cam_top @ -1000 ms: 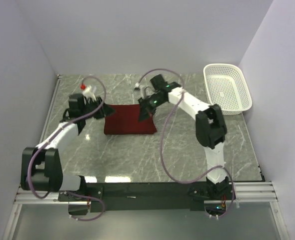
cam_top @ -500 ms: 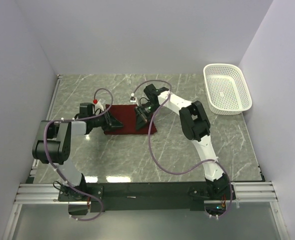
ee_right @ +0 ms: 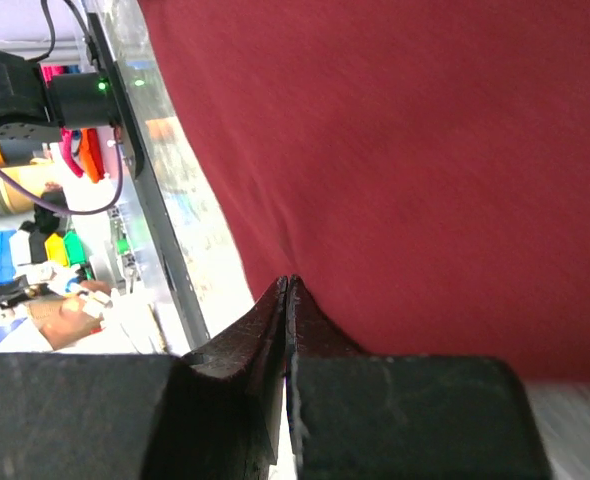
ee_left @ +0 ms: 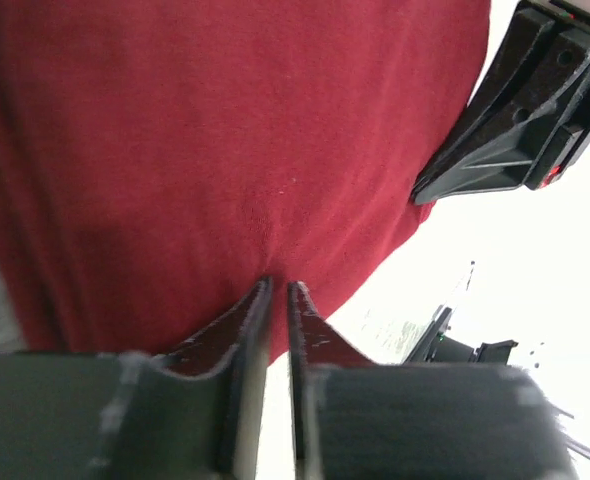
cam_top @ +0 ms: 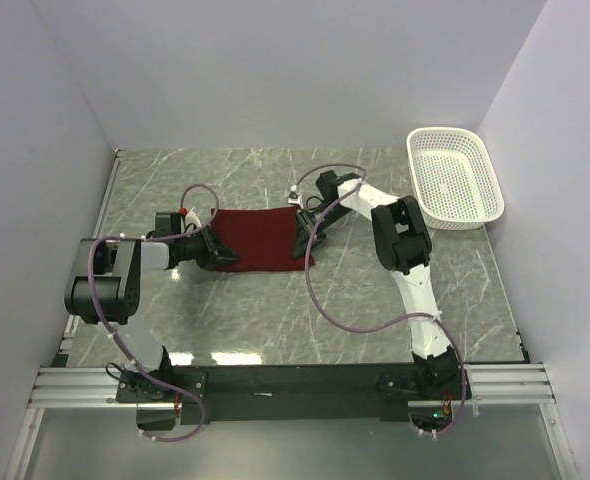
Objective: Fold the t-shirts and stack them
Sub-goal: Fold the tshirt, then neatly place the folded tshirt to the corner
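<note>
The dark red t-shirt [cam_top: 263, 236] lies folded on the marble table, stretched between my two grippers. My left gripper [cam_top: 219, 253] is at its near left corner, and my right gripper [cam_top: 303, 244] is at its near right edge. In the left wrist view the left gripper [ee_left: 278, 287] presses on the cloth with the jaws almost touching, and the t-shirt [ee_left: 225, 140] puckers at the tips. In the right wrist view the right gripper [ee_right: 288, 281] is shut tight on the edge of the t-shirt [ee_right: 395, 150]. The neck label is hidden.
A white mesh basket [cam_top: 454, 178] stands at the far right of the table, against the wall. Both arms lie low across the table, with their cables looping over it. White walls close in the left, back and right.
Both grippers have moved down and slightly towards me. The shirt still lies about as wide and flat between them.
</note>
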Controlling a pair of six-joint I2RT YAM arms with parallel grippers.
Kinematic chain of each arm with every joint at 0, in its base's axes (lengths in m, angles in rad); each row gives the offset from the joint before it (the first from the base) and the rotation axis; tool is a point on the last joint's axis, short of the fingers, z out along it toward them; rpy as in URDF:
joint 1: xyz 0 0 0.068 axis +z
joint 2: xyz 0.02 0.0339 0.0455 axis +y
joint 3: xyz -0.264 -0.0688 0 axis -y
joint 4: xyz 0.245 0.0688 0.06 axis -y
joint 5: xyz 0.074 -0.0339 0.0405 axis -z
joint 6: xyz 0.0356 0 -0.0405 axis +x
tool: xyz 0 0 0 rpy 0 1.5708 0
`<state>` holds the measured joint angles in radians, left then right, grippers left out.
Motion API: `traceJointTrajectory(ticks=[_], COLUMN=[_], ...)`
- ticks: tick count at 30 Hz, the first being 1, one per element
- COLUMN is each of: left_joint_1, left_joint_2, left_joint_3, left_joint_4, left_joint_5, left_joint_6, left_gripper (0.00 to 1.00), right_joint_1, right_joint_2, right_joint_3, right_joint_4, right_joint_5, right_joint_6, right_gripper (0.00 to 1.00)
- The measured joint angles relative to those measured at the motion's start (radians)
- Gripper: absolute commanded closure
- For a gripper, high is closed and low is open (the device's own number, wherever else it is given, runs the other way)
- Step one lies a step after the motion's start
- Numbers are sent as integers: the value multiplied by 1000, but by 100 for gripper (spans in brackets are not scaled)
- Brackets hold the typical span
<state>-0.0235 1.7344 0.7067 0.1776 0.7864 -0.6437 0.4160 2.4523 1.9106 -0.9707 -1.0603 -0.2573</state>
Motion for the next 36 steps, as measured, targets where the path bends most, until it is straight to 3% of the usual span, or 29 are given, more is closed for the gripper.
traceJointTrajectory(ticks=[6, 11, 12, 13, 15, 18, 21, 25, 31, 36], left_joint_1=[10, 14, 16, 18, 19, 19, 19, 31, 48, 48], left_joint_2=[-40, -270, -332, -389, -474, -504, -426, -274, -114, -13], left_joint_3=[59, 179, 191, 198, 200, 188, 153, 129, 153, 217], left_joint_4=[-125, -281, -294, -299, -298, -294, -298, -327, -325, -330], left_joint_5=[-49, -315, -364, -405, -454, -471, -470, -455, -401, -325], left_joint_6=[33, 91, 103, 113, 124, 135, 140, 153, 158, 192], left_gripper=[62, 27, 20, 18, 18, 20, 26, 32, 37, 41], right_joint_1=[-32, -47, -51, -58, -69, -83, -87, -97, -115, -136], right_joint_2=[3, -54, -91, -145, -295, -554, -759, -897, -932, -930], right_joint_3=[10, 10, -13, -52, -152, -291, -375, -464, -634, -655], right_joint_4=[-70, -93, -80, -58, 3, 114, 222, 308, 341, 347], right_joint_5=[5, 129, 174, 228, 342, 478, 541, 528, 467, 427], right_joint_6=[-66, -102, -99, -95, -77, -53, -35, -21, -23, -24], right_gripper=[96, 93, 90, 83, 62, 43, 42, 41, 41, 41])
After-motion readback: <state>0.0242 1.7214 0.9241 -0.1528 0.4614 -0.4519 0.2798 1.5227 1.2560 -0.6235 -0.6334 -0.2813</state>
